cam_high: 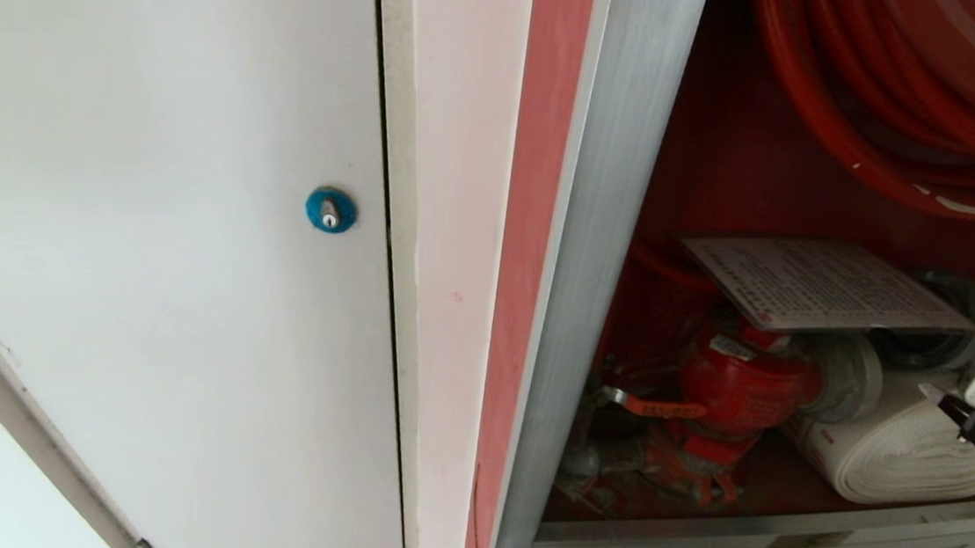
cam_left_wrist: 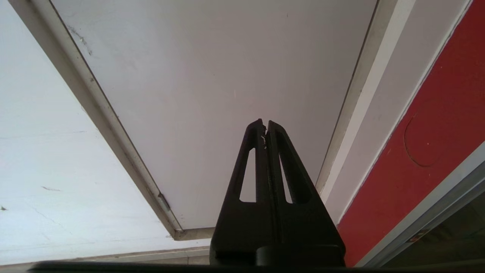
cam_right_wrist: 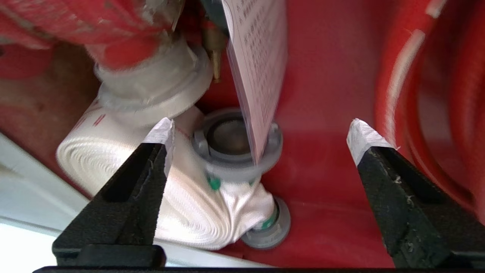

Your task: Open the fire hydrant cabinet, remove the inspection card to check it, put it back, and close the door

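Head camera close on the open fire hydrant cabinet (cam_high: 606, 231); right wrist camera inside it, both on the inspection card (cam_high: 822, 284).

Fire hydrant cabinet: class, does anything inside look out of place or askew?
Yes. The pale printed inspection card lies loose on top of the red valve, one end overhanging a grey hose coupling, not in any holder. The open right gripper is apart from it.

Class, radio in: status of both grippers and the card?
Right gripper jaws wide, empty. Left gripper shut, parked by white panel door. Inspection card resting atop red valve. Nothing blocking.
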